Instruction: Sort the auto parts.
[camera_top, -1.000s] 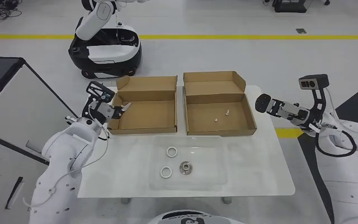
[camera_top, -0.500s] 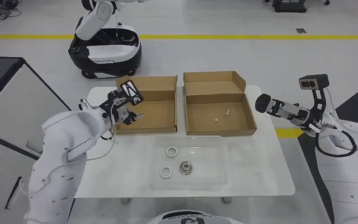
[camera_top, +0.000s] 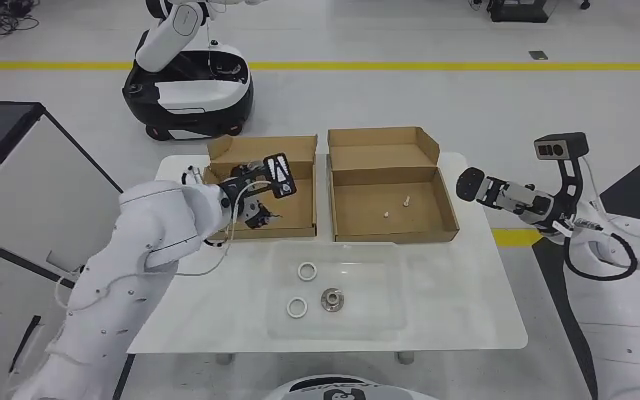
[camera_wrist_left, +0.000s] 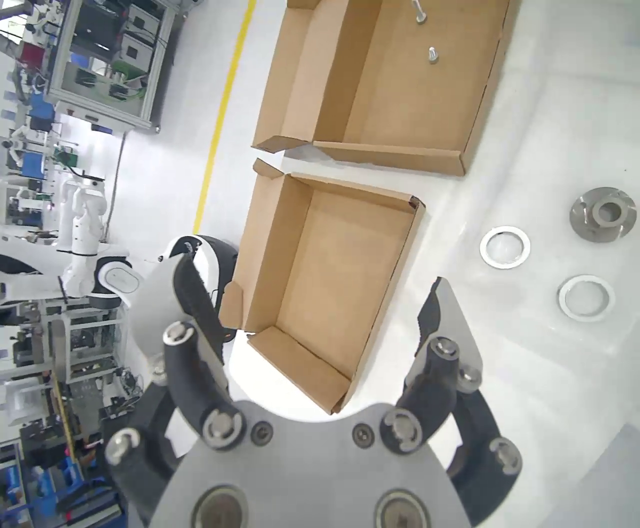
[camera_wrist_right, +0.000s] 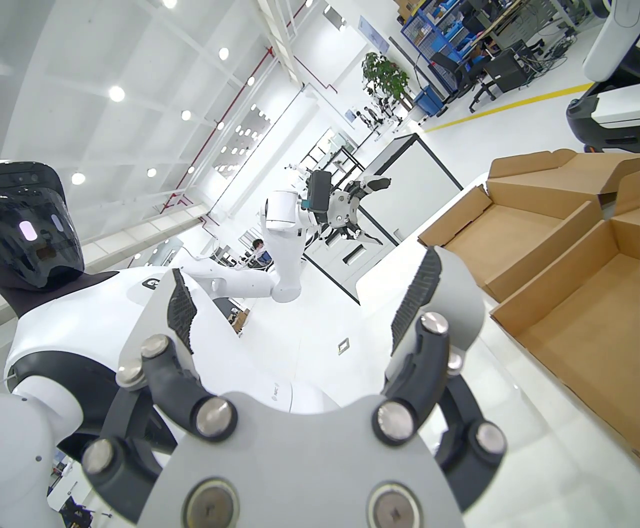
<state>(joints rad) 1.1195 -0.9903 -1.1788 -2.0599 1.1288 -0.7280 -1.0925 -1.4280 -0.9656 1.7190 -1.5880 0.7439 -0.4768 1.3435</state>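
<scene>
Left gripper (camera_wrist_left: 312, 280), fingers spread wide and holding nothing, hangs above the left brown cardboard box (camera_top: 298, 212); right gripper (camera_wrist_right: 302, 287) likewise wide.

L box (camera_top: 296, 204) beside R box (camera_top: 360, 205) w/ 2 bolts (camera_top: 407, 200) inside; rings (camera_top: 308, 270), flange (camera_top: 331, 298) in front.

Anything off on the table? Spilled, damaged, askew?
Nothing stands out. Left box and right box look intact, two bolts in the latter; two washers and a flanged hub sit apart on the table. Left claw and right claw are open.
</scene>
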